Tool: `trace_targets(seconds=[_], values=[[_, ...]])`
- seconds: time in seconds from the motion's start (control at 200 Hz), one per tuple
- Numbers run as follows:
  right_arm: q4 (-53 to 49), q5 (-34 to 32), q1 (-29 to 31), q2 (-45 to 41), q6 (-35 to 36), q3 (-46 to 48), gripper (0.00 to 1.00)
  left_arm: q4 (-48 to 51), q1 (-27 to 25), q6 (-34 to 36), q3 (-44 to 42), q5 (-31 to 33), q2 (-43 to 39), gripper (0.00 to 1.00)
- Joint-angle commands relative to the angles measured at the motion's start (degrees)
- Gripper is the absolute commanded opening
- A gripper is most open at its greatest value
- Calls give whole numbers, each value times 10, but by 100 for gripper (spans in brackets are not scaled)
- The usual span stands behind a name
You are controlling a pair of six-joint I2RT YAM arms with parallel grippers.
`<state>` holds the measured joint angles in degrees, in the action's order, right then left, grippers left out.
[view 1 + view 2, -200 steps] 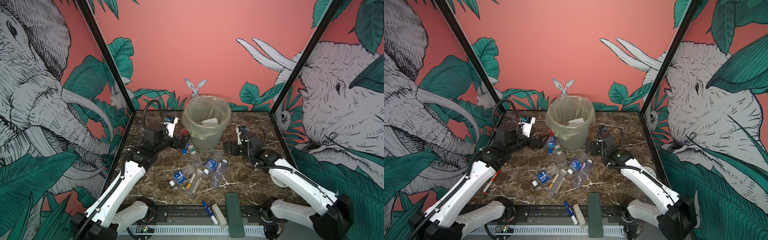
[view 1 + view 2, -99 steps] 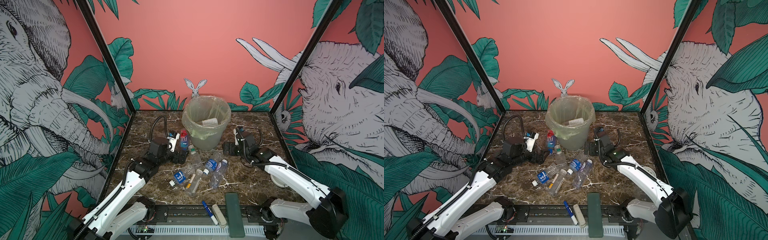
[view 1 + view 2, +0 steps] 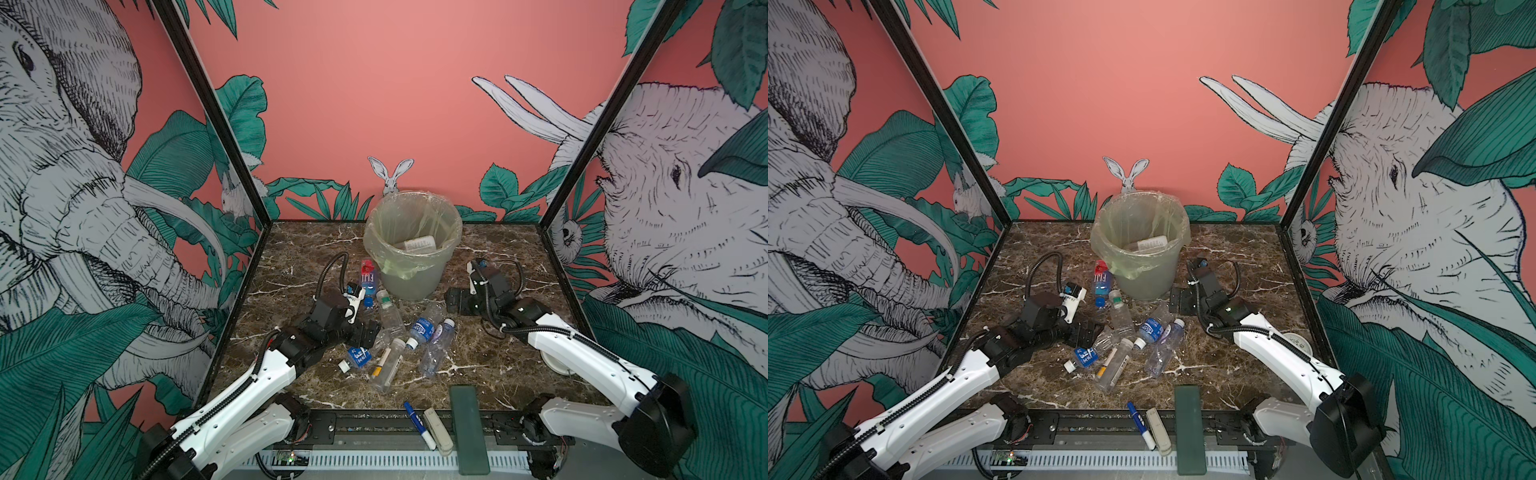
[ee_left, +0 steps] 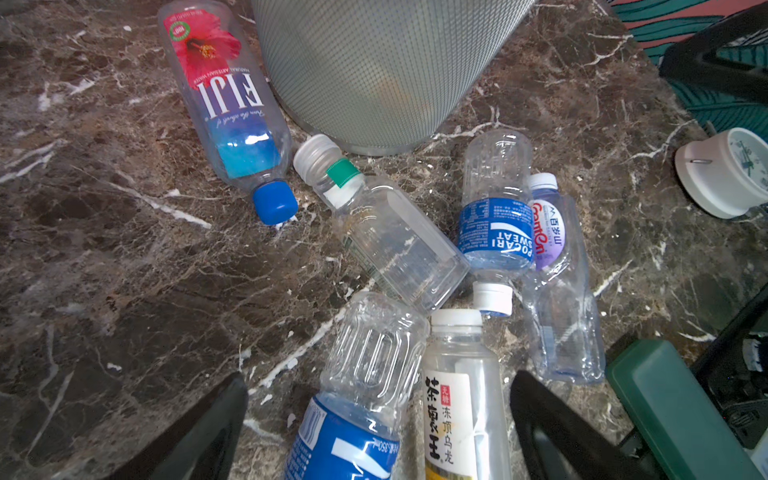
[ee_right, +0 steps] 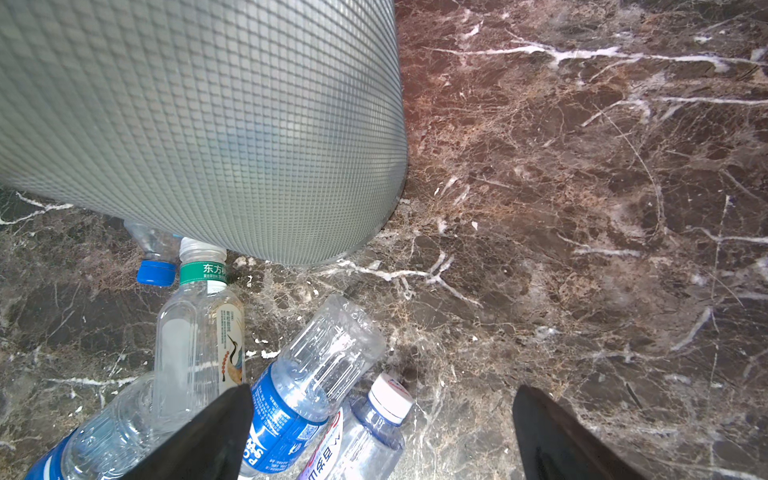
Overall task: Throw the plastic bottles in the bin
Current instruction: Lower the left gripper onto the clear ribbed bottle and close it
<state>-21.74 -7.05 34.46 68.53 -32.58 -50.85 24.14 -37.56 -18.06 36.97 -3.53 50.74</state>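
The bin point(image 3: 415, 266), grey-white with a pale green bag, stands at the back middle with one bottle point(image 3: 417, 243) inside. Several plastic bottles lie in front of it: a Fiji bottle point(image 3: 368, 277), a green-banded one point(image 3: 389, 311), a Pocari bottle point(image 3: 422, 329) and a purple-labelled one point(image 3: 437, 347). My left gripper point(image 3: 366, 332) is open low over a blue-labelled bottle point(image 4: 353, 399) and a yellow tea bottle point(image 4: 457, 399), which lie between its fingers point(image 4: 224, 411). My right gripper point(image 5: 382, 390) is open beside the bin's base point(image 5: 232, 137), above the Pocari bottle point(image 5: 307, 386), holding nothing.
Along the front edge lie a blue-and-white marker pen point(image 3: 419, 420), a small white bar point(image 3: 437, 429) and a flat dark green bar point(image 3: 469, 428). A round white dial point(image 3: 555, 362) sits under my right arm. The side walls stand close on both sides.
My left gripper came down and forward from beside the bin to the bottle pile. My right gripper shifted slightly toward the bin. Both stayed open.
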Motion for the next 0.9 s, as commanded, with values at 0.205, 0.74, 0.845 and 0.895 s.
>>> trace_targets(seconds=[0.205, 0.74, 0.845, 0.895], values=[[19, -5, 2, 3, -12, 12, 99, 5, -20, -45, -41, 35, 0, 98], [22, -2, 2, 7, -16, 21, 99, -33, -49, -61, -86, 37, 53, 97], [21, -1, 2, 7, -16, 21, 99, -41, -49, -63, -92, 36, 63, 97], [21, -2, 2, 7, -16, 21, 99, -45, -50, -61, -93, 37, 68, 97]])
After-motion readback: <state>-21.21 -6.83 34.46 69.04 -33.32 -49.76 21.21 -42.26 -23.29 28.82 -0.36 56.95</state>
